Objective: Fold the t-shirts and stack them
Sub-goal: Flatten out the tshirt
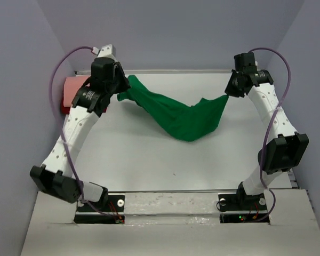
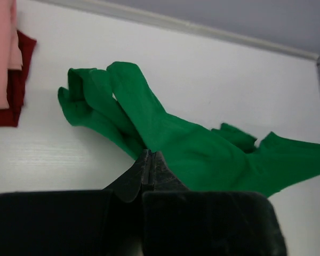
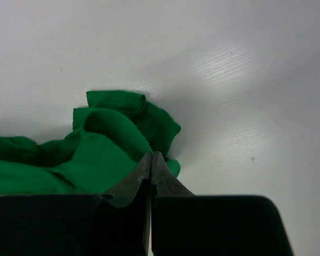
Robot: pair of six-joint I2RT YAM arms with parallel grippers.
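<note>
— Since the list starts at the jaws, what have you got on each side?

— Item one, left jaws: pressed together, pinching a bunched end of the green t-shirt (image 1: 181,114). Item two, right jaws: likewise pressed together, pinching the opposite end. On both my wrist views the cloth runs right into the closed tips.

— And the lie of the shirt?

— Slung between the two pinches over the far half of the desk (image 1: 149,170), long axis left to right, belly sagging toward me. I can't tell whether the sag touches the desk. From the left jaws the bulk runs rightward; from the right jaws, leftward. Neither arm is nearer, since each holds an end.

— Material?

— Soft plain cloth, matte, heavily creased, roped up near each pinch, with no flat panel anywhere. I judge it needs drawing taut along that axis before any fold.

— Other stock?

— Salmon-pink t-shirt (image 2: 0,53), folded flat, lying on the dark red t-shirt (image 2: 13,90), far left, just beyond the left arm (image 1: 74,125). Desk: smooth, white.
</note>
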